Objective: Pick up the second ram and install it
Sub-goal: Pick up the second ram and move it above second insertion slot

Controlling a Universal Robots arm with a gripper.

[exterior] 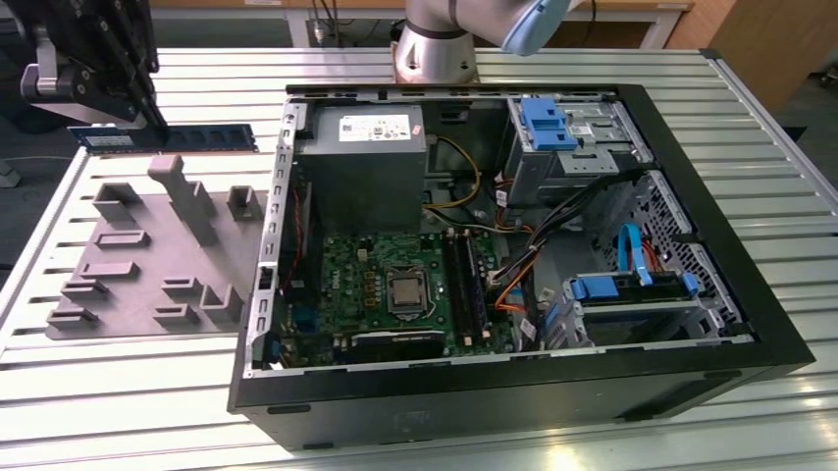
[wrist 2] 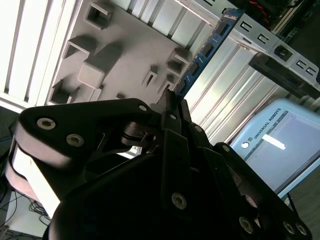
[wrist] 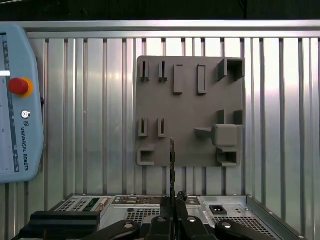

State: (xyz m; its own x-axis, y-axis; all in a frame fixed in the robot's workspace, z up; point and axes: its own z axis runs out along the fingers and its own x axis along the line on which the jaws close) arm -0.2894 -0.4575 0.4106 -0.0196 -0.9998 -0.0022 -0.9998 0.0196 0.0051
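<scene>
Gripper (exterior: 137, 126) first: pinches the ram (exterior: 177, 136) near its middle, holding it on edge and apparently clear of the bench (exterior: 53, 392), near the far edge at the exterior view's left, over the grey plate (exterior: 137, 245) and beside the open case (exterior: 524, 397). Looks light, thin and stiff yet fragile, so best taken gently by the bare board near an end, away from the chips (wrist 2: 206, 50) and contact edge. Shows as a long, narrow blue-green board carrying a row of small black chips.
</scene>
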